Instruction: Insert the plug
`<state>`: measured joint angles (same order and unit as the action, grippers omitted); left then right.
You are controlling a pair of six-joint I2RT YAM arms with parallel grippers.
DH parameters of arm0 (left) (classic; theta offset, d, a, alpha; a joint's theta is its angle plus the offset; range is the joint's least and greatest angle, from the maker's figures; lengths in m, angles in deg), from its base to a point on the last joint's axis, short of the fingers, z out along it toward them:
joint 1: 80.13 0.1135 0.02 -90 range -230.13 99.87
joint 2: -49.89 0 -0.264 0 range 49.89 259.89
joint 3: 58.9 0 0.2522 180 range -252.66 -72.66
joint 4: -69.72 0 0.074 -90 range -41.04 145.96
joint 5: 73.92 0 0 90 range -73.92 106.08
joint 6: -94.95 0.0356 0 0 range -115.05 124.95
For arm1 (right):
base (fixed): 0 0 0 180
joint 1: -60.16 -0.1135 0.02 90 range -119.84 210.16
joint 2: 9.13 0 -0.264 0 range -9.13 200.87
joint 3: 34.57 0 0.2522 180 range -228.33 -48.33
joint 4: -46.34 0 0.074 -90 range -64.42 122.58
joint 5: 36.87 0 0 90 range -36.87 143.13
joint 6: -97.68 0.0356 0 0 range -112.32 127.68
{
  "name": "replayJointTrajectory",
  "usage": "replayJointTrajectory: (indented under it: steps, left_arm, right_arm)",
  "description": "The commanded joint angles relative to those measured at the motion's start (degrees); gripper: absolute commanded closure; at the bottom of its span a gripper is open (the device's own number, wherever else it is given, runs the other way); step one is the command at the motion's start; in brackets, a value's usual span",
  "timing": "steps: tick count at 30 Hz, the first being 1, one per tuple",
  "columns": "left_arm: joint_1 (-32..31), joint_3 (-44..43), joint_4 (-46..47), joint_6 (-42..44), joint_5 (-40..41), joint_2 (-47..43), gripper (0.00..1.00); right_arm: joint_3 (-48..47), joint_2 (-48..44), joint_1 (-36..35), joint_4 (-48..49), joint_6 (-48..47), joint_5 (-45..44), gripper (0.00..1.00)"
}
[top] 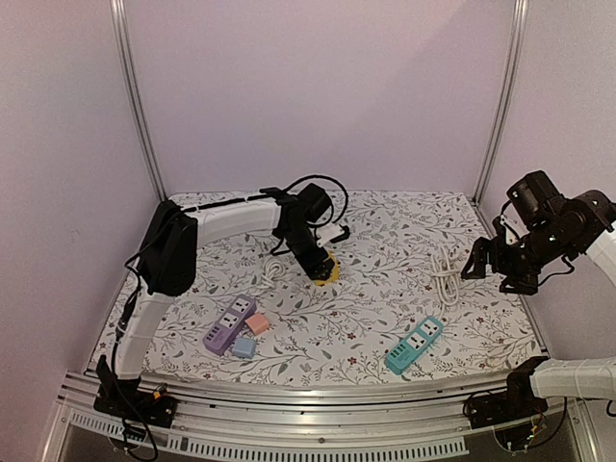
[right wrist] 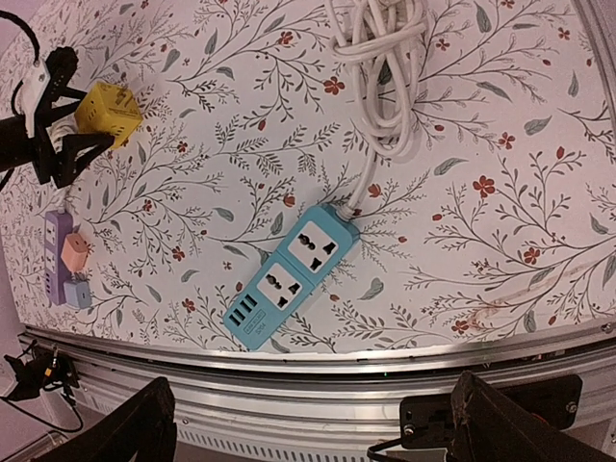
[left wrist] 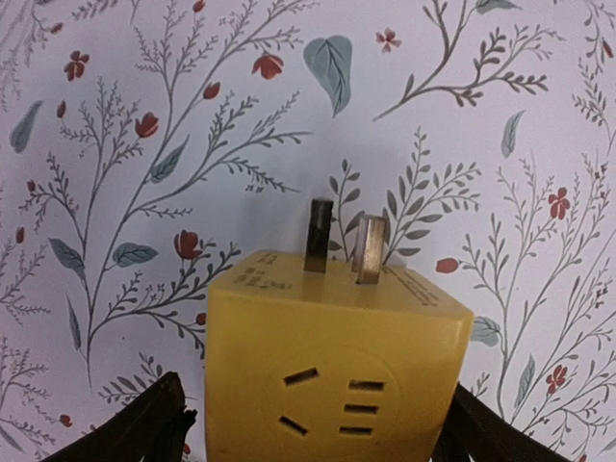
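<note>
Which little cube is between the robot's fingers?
The yellow cube, between the fingers of the left gripper. The pink cube and blue cube lie beside the purple power strip.

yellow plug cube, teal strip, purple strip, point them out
yellow plug cube (left wrist: pixel 332 375), left wrist view, socket face
teal strip (right wrist: pixel 298 265), right wrist view, between its sockets
purple strip (top: pixel 229 323), top view, middle of top face

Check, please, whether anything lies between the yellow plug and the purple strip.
Two low things do: a white cable lies beside the yellow plug, toward the purple strip, and a pink cube sits against the strip's edge facing the plug. The strip's top sockets show uncovered.
</note>
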<state>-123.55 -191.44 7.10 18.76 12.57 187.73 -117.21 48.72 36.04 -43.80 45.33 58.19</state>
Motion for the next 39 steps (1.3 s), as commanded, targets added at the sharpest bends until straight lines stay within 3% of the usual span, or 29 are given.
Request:
replayJointTrajectory:
  steps: [1, 4, 6, 10, 14, 18, 27, 33, 39]
  left_arm:
    - [1.11, -2.07, -2.48, 2.43, -4.51, 3.57, 0.16]
    - [1.23, -2.95, -2.33, 2.54, -6.17, 4.18, 0.24]
    - [1.32, -3.79, -2.25, 2.34, -7.02, 4.27, 0.41]
    - [1.45, -4.17, -2.18, 0.94, -7.82, 3.14, 0.63]
    - [1.67, -1.76, -1.20, -2.07, -10.22, -0.39, 0.75]
    - [1.46, 2.60, 0.71, -6.71, -14.28, -6.53, 0.79]
    - [-0.52, 16.05, 10.78, -19.46, -24.97, -23.07, 0.78]
    - [-1.21, 20.27, 17.25, -32.28, -36.07, -26.99, 0.82]
    - [-2.71, 23.36, 21.93, -40.41, -42.93, -30.32, 0.82]
  right_arm:
    - [-0.28, 0.33, -0.30, -3.03, 0.19, 0.86, 0.01]
    - [-0.38, 0.75, -0.39, -2.83, 0.23, 1.23, 0.01]
    - [-0.29, 1.23, -0.32, -2.44, 0.23, 1.58, 0.01]
    - [-0.60, 2.37, -0.37, -0.56, 0.00, 2.71, 0.01]
    - [-1.00, 3.36, -0.35, 2.83, -1.10, 3.72, 0.01]
    - [-1.04, 4.36, -0.34, 7.28, -1.35, 6.19, 0.01]
    - [-2.51, 9.13, -0.36, 18.54, -1.40, 13.33, 0.01]
    - [-4.93, 12.87, -0.38, 27.47, -0.51, 22.26, 0.01]
    - [-2.59, 12.21, -0.34, 40.15, -6.45, 29.64, 0.01]
